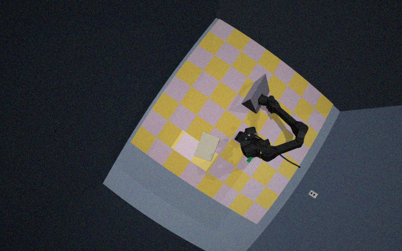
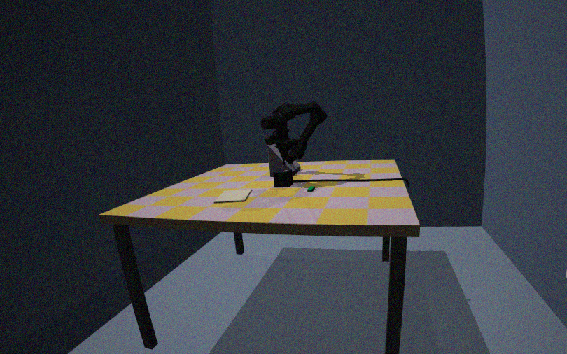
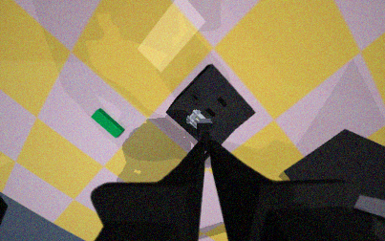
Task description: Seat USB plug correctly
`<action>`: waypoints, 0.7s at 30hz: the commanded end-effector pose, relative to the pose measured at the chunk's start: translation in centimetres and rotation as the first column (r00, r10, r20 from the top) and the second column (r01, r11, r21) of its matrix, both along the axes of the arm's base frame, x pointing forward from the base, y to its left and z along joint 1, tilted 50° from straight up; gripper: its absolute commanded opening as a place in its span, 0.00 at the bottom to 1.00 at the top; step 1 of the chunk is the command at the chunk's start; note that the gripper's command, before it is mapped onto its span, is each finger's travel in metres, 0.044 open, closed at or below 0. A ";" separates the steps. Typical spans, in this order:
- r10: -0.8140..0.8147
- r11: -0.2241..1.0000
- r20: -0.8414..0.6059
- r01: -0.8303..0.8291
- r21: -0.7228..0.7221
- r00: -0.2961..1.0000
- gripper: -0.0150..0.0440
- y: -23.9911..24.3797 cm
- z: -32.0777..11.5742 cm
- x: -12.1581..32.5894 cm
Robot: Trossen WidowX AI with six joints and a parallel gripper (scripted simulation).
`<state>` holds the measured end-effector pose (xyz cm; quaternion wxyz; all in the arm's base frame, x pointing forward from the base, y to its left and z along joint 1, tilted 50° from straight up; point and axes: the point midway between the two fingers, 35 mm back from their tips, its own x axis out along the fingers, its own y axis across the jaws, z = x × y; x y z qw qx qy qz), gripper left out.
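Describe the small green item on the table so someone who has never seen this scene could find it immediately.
On the checkered table, find the black power cube under the gripper. The green block lies flat beside it, apart from it, on a lilac square. It is the only green thing here, far smaller than the pale flat card.

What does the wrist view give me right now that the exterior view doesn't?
Only the wrist view shows the end effector shut on the small silver USB plug, above the slots in the power cube's top face. Only the exterior view shows the whole table, the flat beige pad and the cable running to the right edge. Both show the cube and the green block beside it on the checkered top.
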<state>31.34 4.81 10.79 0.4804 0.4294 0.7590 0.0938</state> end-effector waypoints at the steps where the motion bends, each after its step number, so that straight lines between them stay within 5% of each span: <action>1: -0.067 0.998 -0.075 0.066 -0.021 0.995 0.25 0.0 0.0 0.0; 21: -0.404 0.915 -0.413 0.356 -0.191 0.816 0.25 0.0 0.0 0.0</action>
